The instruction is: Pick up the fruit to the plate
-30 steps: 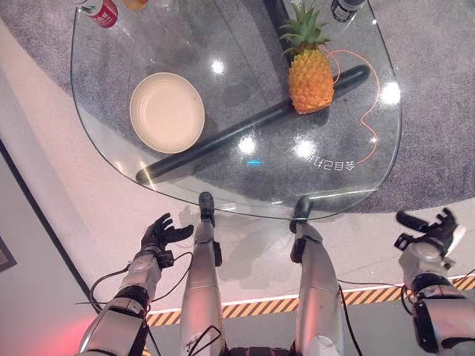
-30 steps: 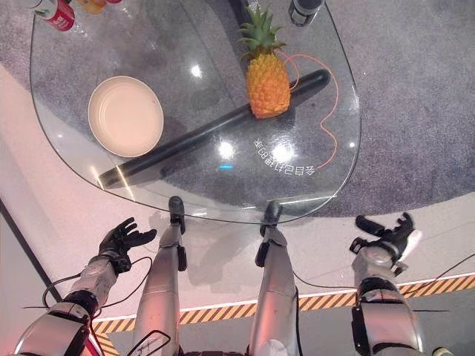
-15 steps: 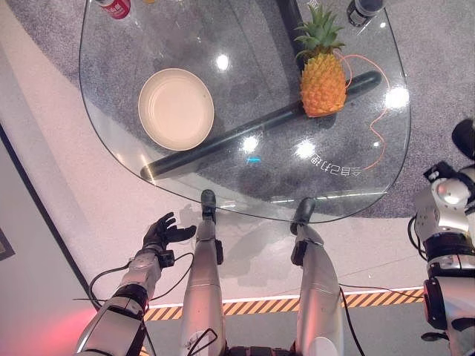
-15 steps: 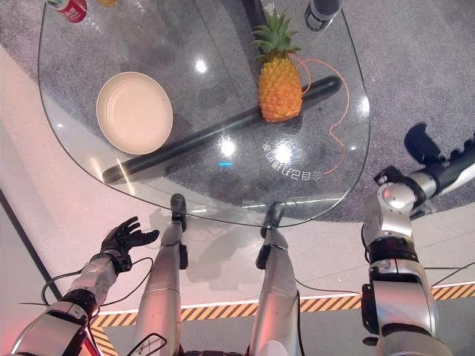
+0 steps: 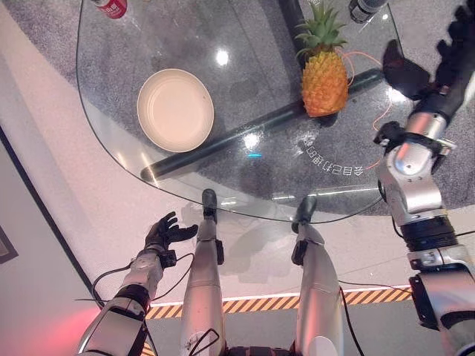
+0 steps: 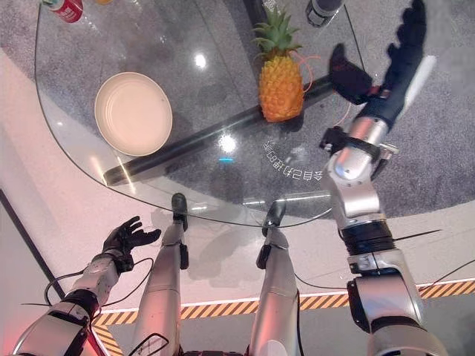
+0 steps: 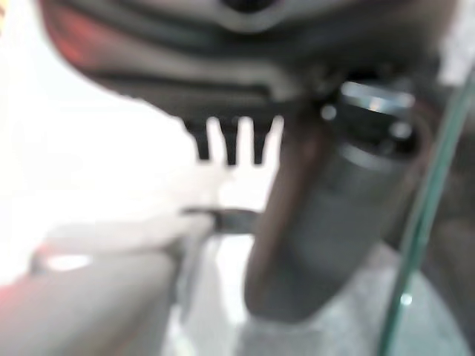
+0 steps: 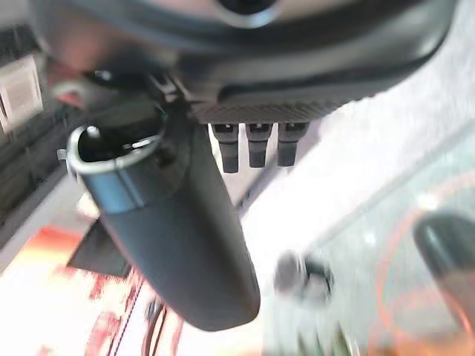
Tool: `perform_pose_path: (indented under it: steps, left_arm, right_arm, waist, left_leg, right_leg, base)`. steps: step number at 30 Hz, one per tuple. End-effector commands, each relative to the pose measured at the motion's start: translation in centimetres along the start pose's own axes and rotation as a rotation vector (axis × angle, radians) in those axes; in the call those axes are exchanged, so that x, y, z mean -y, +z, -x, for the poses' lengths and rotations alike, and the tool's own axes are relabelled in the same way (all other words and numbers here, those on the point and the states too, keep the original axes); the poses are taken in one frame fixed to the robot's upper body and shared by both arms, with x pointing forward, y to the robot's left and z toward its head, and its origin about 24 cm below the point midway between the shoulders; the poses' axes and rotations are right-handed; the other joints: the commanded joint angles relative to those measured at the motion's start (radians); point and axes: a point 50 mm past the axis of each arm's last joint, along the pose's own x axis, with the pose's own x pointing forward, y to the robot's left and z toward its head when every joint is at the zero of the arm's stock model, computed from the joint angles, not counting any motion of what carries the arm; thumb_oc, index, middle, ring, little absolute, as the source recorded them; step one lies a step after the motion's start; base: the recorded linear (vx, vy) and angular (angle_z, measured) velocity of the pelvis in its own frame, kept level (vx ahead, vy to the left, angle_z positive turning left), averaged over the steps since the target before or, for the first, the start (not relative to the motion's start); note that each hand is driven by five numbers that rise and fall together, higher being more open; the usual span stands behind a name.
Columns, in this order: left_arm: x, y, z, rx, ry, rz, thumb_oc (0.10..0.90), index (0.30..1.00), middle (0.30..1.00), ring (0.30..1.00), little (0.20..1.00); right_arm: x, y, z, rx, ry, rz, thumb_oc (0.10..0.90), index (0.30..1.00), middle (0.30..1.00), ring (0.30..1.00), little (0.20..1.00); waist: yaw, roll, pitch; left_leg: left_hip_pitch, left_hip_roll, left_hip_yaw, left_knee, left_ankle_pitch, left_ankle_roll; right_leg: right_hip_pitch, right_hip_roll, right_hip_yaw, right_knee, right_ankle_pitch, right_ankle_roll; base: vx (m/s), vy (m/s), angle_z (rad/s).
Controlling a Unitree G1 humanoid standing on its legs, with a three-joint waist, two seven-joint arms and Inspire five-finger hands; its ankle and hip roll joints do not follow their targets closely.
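Right hand point(image 6: 386, 70) is hovering, fingers spread, beside the pineapple lying on its side near the surface's right edge; a glancing touch risks rolling it

The right hand point(image 6: 386, 63) has risen from low beside the body to above the table's point(image 5: 111, 141) right edge — fingers spread, thumb out, holding nothing. It now hangs just right of the pineapple point(image 5: 324, 72), apart from it — a second ago it was well short of the glass.

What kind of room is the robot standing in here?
Probably a showroom or demo area, not a home: a glass table with lettering on it, grey carpet beneath, and striped hazard tape across the floor.
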Motion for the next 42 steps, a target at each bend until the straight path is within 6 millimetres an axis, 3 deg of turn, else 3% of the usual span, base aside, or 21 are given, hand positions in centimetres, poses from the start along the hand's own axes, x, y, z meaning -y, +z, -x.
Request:
perform_pose_path:
  steps: [1,7,16,26,32,42]
  left_arm:
    - [-1.4,-4.1,1.3,-0.096,0.049,-0.009,0.8,0.9,0.9,0.9,0.9]
    - [-0.3,-4.8,1.4,-0.102,0.03,-0.012,0.8,0.9,0.9,0.9,0.9]
    - [0.7,-5.2,1.5,-0.111,0.011,-0.016,0.8,0.9,0.9,0.9,0.9]
    - [1.1,-5.6,1.6,-0.12,0.004,-0.018,0.8,0.9,0.9,0.9,0.9]
    - [1.5,-5.4,1.5,-0.125,-0.004,-0.022,0.8,0.9,0.9,0.9,0.9]
    - [1.7,-5.4,1.5,-0.125,-0.018,-0.031,0.8,0.9,0.9,0.9,0.9]
  right_arm:
    - [-0.2,4.3,-1.1,0.206,0.043,-0.009,0.8,0.9,0.9,0.9,0.9]
    - [-2.8,2.9,0.5,0.108,0.168,-0.033,0.8,0.9,0.9,0.9,0.9]
    - [-5.2,1.9,1.9,0.022,0.236,-0.063,0.8,0.9,0.9,0.9,0.9]
    - [-5.4,1.1,2.0,-0.007,0.195,-0.008,0.8,0.9,0.9,0.9,0.9]
    - [-4.7,1.0,1.2,0.047,0.094,0.155,0.8,0.9,0.9,0.9,0.9]
    - [-3.9,-0.8,0.8,-0.007,0.001,0.267,0.8,0.9,0.9,0.9,0.9]
  waist:
    - [0.006,0.016,-0.017]
    - [0.013,0.026,-0.017]
    - [0.022,0.038,-0.017]
    - [0.028,0.044,-0.017]
    - [0.031,0.05,-0.017]
    - [0.04,0.058,-0.017]
  left_leg:
    - [-0.004,-0.031,0.004,0.027,-0.019,0.046]
    - [0.003,-0.034,0.012,0.019,-0.013,0.047]
    - [0.015,-0.035,0.021,0.007,-0.004,0.046]
    - [0.024,-0.033,0.025,0.0,0.002,0.046]
    - [0.021,-0.035,0.023,0.005,0.001,0.047]
    - [0.019,-0.034,0.019,0.006,0.001,0.047]
  right_leg:
    - [0.017,0.006,0.009,-0.013,0.054,0.008]
    - [0.021,0.002,0.006,-0.016,0.055,0.003]
    - [0.027,-0.005,0.003,-0.019,0.06,0.001]
    - [0.03,-0.007,0.004,-0.017,0.063,0.001]
    - [0.027,-0.012,0.005,-0.012,0.066,0.006]
    - [0.022,-0.016,0.003,-0.006,0.065,0.007]
  base:
    - [0.0,0.0,0.0]
    - [0.0,0.017,-0.03]
    - [0.0,0.003,-0.01]
    - [0.0,0.0,0.0]
    - [0.0,0.0,0.0]
    - [0.0,0.0,0.0]
